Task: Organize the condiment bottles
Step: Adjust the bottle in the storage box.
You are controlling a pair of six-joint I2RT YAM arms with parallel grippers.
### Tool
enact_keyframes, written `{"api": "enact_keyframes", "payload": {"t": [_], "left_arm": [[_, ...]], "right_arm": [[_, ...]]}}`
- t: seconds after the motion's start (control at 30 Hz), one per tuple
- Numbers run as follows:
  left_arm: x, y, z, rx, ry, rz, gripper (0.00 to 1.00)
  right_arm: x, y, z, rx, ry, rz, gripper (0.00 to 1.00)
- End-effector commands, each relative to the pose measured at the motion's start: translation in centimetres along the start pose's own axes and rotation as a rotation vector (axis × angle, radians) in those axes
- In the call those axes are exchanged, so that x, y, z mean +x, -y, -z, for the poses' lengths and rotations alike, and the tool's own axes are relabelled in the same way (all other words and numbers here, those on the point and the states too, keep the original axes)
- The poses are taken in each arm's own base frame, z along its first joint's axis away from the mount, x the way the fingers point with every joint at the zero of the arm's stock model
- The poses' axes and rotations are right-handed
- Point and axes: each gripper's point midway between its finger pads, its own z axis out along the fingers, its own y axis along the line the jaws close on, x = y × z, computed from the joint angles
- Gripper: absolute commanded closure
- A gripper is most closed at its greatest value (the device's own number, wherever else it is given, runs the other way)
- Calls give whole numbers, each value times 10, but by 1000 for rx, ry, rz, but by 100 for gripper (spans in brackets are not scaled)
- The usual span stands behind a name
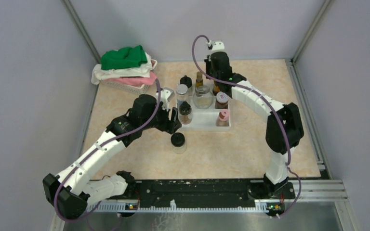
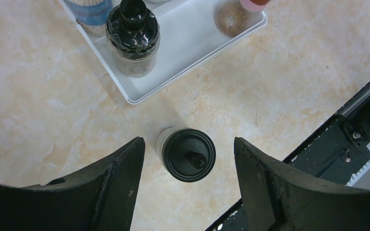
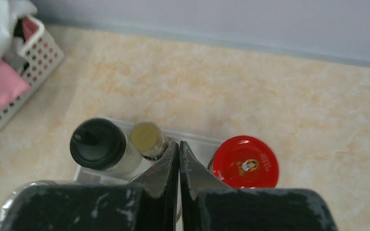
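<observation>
A black-capped jar stands alone on the table in front of the white stepped tray; it also shows in the left wrist view. My left gripper is open above it, a finger on each side, not touching. The tray holds several jars and bottles: a black-capped one, a pink-capped one, a clear wide jar. My right gripper is shut and empty over the tray's back row, between a slim gold-capped bottle and a red-lidded jar, with a black-capped jar further left.
A white basket with folded green, white and pink cloths sits at the back left; its corner shows in the right wrist view. Grey walls close in the table on three sides. The black rail runs along the near edge.
</observation>
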Motion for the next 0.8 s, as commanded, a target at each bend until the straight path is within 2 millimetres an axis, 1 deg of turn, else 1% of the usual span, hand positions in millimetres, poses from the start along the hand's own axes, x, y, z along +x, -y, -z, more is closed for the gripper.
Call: {"api": "enact_keyframes", "payload": {"t": [0.0, 0.1, 0.17, 0.33, 0.5, 0.57, 0.77], "left_arm": [[-12, 4, 5, 7, 48, -6, 26], [-11, 4, 4, 5, 42, -9, 26], [-11, 3, 3, 2, 39, -10, 26], [-11, 2, 1, 0, 38, -15, 26], [-8, 2, 0, 1, 33, -13, 26], [-9, 3, 0, 5, 33, -12, 26], [-9, 4, 1, 13, 36, -6, 26]], "right_arm": [[55, -20, -20, -115, -183, 27, 100], [70, -28, -32, -143, -227, 28, 100], [77, -30, -37, -144, -236, 29, 100], [87, -31, -44, -149, -253, 25, 100], [96, -32, -39, -163, -269, 14, 100], [98, -33, -34, -174, -274, 7, 100], [116, -33, -19, -198, -311, -6, 100]]}}
